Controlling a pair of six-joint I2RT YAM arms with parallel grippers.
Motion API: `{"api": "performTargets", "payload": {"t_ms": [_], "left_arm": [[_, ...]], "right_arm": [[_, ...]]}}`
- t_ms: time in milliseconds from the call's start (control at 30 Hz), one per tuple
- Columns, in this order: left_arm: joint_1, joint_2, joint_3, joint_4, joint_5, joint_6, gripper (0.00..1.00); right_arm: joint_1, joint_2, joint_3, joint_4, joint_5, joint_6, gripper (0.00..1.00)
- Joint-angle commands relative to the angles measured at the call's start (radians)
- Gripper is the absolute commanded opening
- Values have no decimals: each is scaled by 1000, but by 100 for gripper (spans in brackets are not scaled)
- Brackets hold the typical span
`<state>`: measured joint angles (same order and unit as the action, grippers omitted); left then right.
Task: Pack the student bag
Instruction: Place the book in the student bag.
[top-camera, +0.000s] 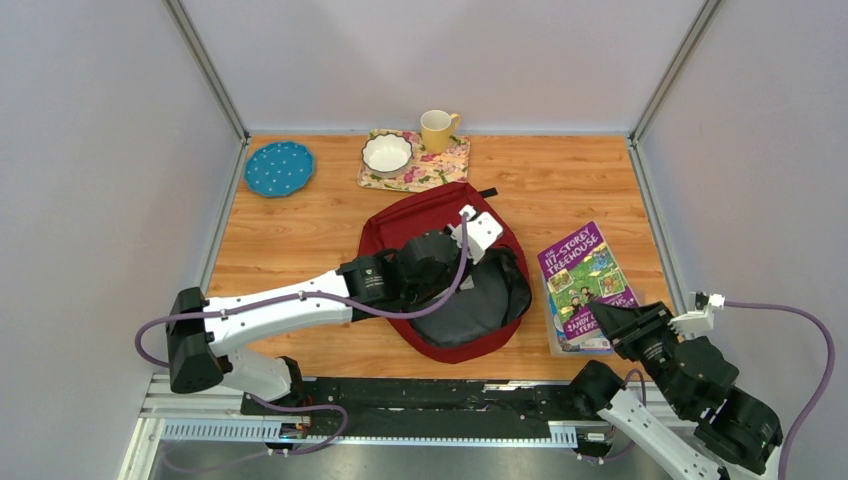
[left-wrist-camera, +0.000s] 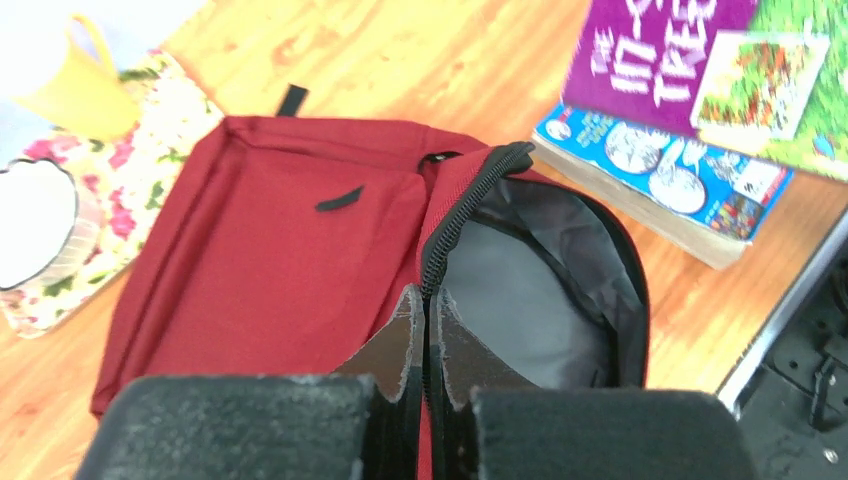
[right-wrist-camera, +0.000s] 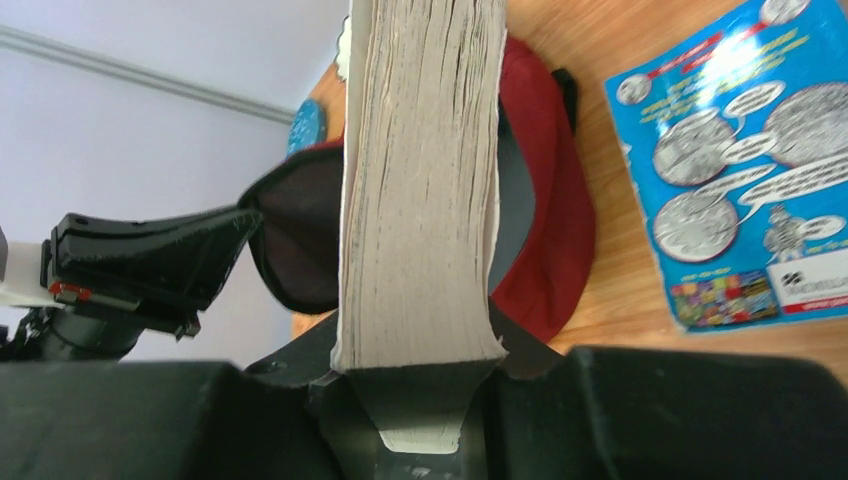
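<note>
The student bag (top-camera: 440, 235) is dark red and lies in the middle of the table with its main compartment gaping toward the right, grey lining (left-wrist-camera: 520, 290) showing. My left gripper (left-wrist-camera: 428, 300) is shut on the black zipper edge (left-wrist-camera: 470, 205) of that opening. My right gripper (top-camera: 606, 312) is shut on the near edge of a thick purple book (top-camera: 585, 268), whose page block (right-wrist-camera: 420, 180) fills the gap between the jaws. That book sits over a blue book (right-wrist-camera: 740, 180) to the right of the bag.
At the back stand a yellow mug (top-camera: 436, 130) and a white bowl (top-camera: 387, 153) on a floral mat (top-camera: 440, 168). A blue plate (top-camera: 279, 167) lies at the back left. White walls close in both sides, and a metal rail (top-camera: 400, 410) runs along the near edge.
</note>
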<state>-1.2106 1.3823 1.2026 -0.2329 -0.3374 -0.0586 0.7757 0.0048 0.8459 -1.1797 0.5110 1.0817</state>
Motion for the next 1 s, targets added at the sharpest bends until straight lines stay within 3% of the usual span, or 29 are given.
{"api": "performTargets", "payload": {"t_ms": [0, 300, 400, 700, 967], "left_arm": [[-7, -91, -9, 182, -103, 57, 0], [-24, -131, -63, 346, -167, 117, 0], [-26, -138, -81, 385, -161, 121, 0], [-26, -137, -90, 350, -101, 68, 0], [-24, -163, -107, 316, -51, 37, 0]], "right_arm": [[0, -12, 59, 57, -127, 150, 0], [2, 76, -5, 132, -419, 248, 0], [2, 106, -82, 251, -537, 257, 0], [2, 240, -323, 642, -612, 299, 0], [-1, 483, -381, 971, -638, 355, 0]]}}
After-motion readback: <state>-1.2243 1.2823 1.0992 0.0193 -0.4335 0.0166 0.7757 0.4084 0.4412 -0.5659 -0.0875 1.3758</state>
